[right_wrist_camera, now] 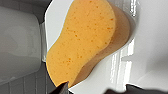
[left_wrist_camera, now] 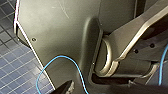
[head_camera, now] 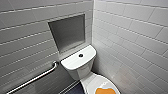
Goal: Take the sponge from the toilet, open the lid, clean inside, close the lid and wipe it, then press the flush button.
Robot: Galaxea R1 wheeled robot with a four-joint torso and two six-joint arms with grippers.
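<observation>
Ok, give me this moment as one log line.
sponge: lying on lid | lid: closed | flush button: centre of tank top | stage: sponge not yet picked up

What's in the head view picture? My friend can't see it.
A white toilet stands in a corner of grey-tiled walls, with an orange sponge lying on its closed lid. A dark flush button sits on the tank, a wall niche above it and a metal grab bar to the left.
</observation>
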